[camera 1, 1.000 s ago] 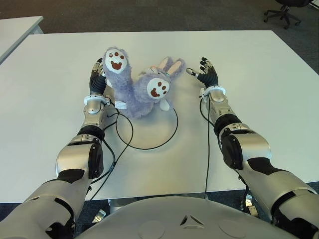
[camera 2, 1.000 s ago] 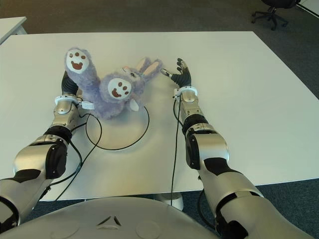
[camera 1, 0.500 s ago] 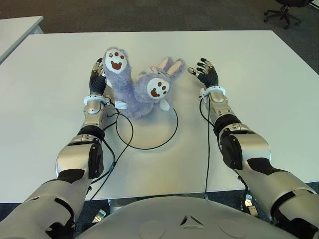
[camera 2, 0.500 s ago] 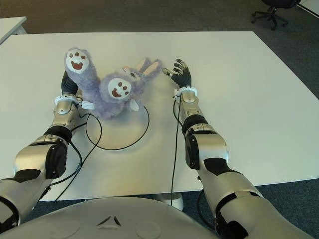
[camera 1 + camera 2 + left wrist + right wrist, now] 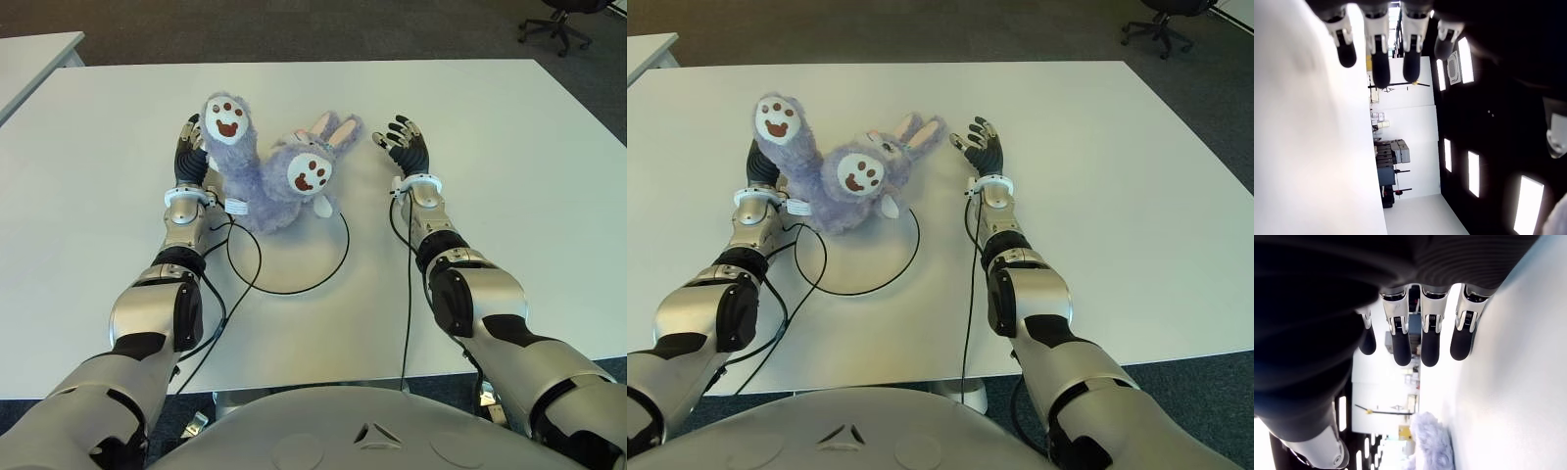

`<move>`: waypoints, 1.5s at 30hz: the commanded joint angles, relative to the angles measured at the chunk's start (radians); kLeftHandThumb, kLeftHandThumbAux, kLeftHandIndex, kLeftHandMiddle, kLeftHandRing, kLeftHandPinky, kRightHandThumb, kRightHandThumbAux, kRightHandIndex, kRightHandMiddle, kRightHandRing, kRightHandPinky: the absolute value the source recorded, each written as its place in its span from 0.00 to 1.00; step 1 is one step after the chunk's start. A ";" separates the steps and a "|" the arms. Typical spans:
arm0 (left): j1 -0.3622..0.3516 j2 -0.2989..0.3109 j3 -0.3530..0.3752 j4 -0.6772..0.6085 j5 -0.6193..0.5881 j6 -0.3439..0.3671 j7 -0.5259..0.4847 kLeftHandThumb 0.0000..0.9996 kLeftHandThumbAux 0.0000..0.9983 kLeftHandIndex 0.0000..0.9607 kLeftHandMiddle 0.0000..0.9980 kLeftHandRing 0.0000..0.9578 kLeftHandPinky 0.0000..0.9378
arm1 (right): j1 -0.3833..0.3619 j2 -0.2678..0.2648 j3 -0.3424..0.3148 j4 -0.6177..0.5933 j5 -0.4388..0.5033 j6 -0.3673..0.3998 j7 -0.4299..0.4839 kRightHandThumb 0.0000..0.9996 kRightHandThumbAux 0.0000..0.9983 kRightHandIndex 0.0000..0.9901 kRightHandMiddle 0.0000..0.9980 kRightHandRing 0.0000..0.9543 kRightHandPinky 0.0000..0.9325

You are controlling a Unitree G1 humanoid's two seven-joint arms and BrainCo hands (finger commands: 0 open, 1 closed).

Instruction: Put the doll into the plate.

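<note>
Left robot hand (image 5: 188,149) fingers extended, right robot hand (image 5: 406,143) splayed open

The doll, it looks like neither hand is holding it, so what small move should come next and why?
Probably bring both hands inward to touch the doll's sides. The doll lies on the table, overlapping only the far rim of the plate. The left hand is close beside it; the right hand stands apart, fingers spread, holding nothing.

Fluffy purple doll (image 5: 274,176), lying with pawed feet raised and ears pointing away. Overlapping the far rim of the plate (image 5: 333,275), a thin dark ring on the desk.
</note>
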 commanded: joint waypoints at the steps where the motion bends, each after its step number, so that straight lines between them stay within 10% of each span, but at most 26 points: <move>1: 0.087 -0.036 -0.004 0.063 -0.002 0.040 -0.003 0.00 0.46 0.00 0.17 0.20 0.19 | 0.095 0.035 -0.020 0.060 0.023 0.038 0.015 0.30 0.77 0.12 0.18 0.18 0.19; 45: 0.090 -0.037 -0.002 0.068 -0.002 0.042 -0.002 0.00 0.47 0.00 0.16 0.18 0.18 | 0.107 0.045 -0.028 0.055 0.012 -0.004 0.005 0.24 0.78 0.13 0.18 0.19 0.20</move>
